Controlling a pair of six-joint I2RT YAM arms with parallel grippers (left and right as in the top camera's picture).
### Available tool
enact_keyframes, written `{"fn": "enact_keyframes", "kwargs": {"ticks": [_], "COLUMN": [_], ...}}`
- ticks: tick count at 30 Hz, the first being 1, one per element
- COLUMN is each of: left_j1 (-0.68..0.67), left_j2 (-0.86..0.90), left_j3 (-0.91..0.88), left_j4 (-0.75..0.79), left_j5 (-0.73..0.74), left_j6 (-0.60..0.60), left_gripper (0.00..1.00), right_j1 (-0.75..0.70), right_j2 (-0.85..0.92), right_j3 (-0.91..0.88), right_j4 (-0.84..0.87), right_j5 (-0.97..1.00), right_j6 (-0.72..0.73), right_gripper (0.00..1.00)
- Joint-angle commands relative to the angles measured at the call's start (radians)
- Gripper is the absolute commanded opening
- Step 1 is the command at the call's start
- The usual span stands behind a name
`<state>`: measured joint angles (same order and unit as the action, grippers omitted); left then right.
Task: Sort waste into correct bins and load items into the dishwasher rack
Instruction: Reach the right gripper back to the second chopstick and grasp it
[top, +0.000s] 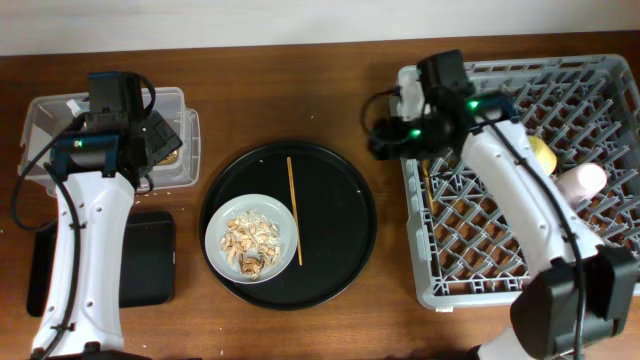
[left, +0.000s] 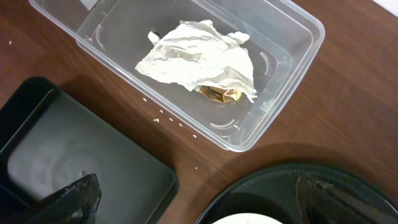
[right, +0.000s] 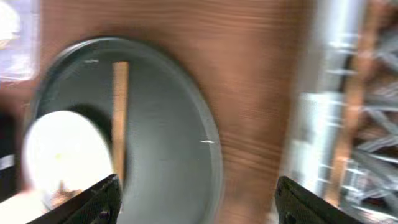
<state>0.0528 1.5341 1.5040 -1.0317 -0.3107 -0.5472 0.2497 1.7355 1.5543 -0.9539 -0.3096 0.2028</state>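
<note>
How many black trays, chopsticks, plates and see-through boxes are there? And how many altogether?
Black trays: 2, the round tray and the rectangular tray
Chopsticks: 2, one chopstick on the round tray, another chopstick in the rack
Plates: 1, the plate
See-through boxes: 2, one stacked in the other
Total: 7

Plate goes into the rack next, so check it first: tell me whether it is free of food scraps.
No, the overhead view shows the plate holding a pile of flaky food scraps.
</note>
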Motion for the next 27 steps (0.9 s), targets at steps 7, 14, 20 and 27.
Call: {"fn": "enact_keyframes", "kwargs": {"ticks": [7, 14, 20, 27], "left_j1": [0.002, 0.002, 0.002, 0.002], "left_j2": [0.005, 0.005, 0.005, 0.005], "left_j3": [0.0, 0.0, 0.0, 0.0], "left_j4": [0.001, 0.0, 0.0, 0.0], "left_j5": [0.0, 0.0, 0.0, 0.0], "left_j6": [-0.013, -0.013, -0.013, -0.013], "left_gripper": [0.99, 0.99, 0.99, 0.99], "right_j1": [0.396, 0.491, 0.533, 0.534], "right_j2": [0.322, 0.427, 0.481, 0.481], "right_j3": [0.004, 0.003, 0.004, 0.108], "right_j4": [0.399, 0.412, 0.409, 0.262], "right_j5": [0.216, 0.473, 0.577, 0.573], "right_j6": [0.338, 0.383, 0.435, 0.434], "right_gripper": [0.78, 0.49, 0.41, 0.04]}}
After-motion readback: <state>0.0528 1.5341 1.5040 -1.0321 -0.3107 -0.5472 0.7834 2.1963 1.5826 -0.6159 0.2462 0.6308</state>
